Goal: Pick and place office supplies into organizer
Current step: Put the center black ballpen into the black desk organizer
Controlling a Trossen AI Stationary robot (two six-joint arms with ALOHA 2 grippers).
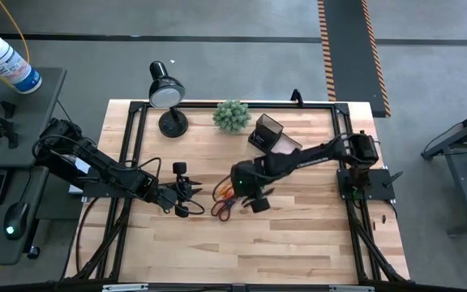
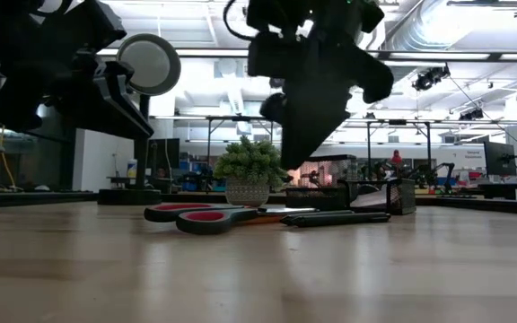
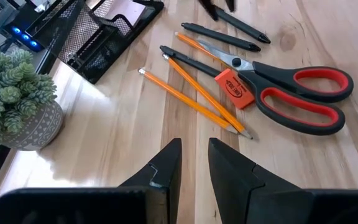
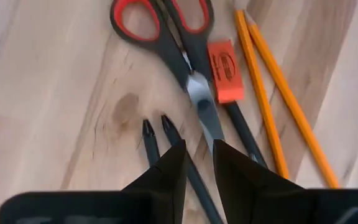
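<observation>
My right gripper (image 4: 198, 163), fingers narrowly parted and empty, hovers mid-frame over the red-handled black scissors (image 4: 173, 38) and dark pens (image 4: 156, 140).

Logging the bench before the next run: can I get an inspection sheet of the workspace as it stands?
Surface: wooden table, bare toward the front.
Job's things: scissors, three orange pencils, dark pens and an orange eraser lie loose together; organizer behind them.
Clutter: plant ball, desk lamp.
Grippers: left gripper hovers beside the supplies and right gripper over them, fingers slightly apart, holding nothing.
Cables: one along the left arm.
Surroundings: canister on a side desk.
</observation>
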